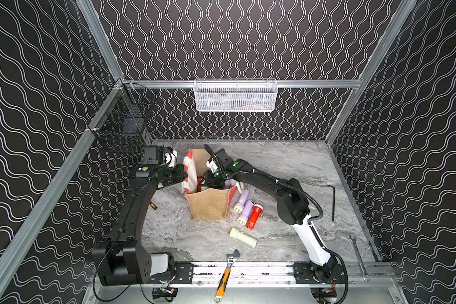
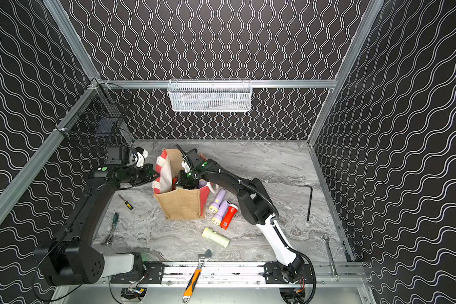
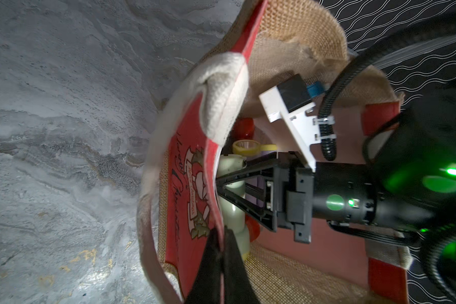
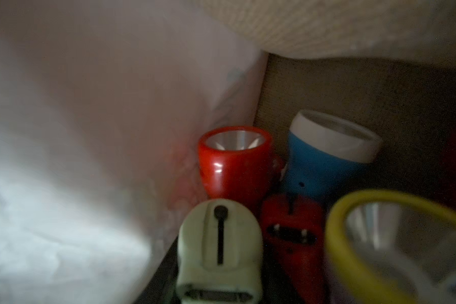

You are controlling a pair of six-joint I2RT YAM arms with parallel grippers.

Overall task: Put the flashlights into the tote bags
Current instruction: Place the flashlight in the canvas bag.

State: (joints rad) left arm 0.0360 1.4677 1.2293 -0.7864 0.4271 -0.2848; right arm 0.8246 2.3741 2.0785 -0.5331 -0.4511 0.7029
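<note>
Flashlights (image 4: 234, 158) stand packed inside the tote bag (image 1: 208, 205), right claw (image 3: 219, 184) among them, grip unreadable; left claw (image 3: 220, 235) pinches the bag's rim.

My left tool (image 3: 222, 238) is closed on the rim of the tote bag's (image 3: 174, 231) red printed panel, one finger on each side. The bag stands on the grey marbled tabletop (image 3: 63, 131). My right tool (image 3: 219, 184) reaches inside the bag, in front of a pale green flashlight (image 3: 233, 210). A yellow-rimmed lilac flashlight (image 3: 245, 146) and a red flashlight (image 3: 244, 127) sit beyond. Right tool grip: not discernible.
</note>
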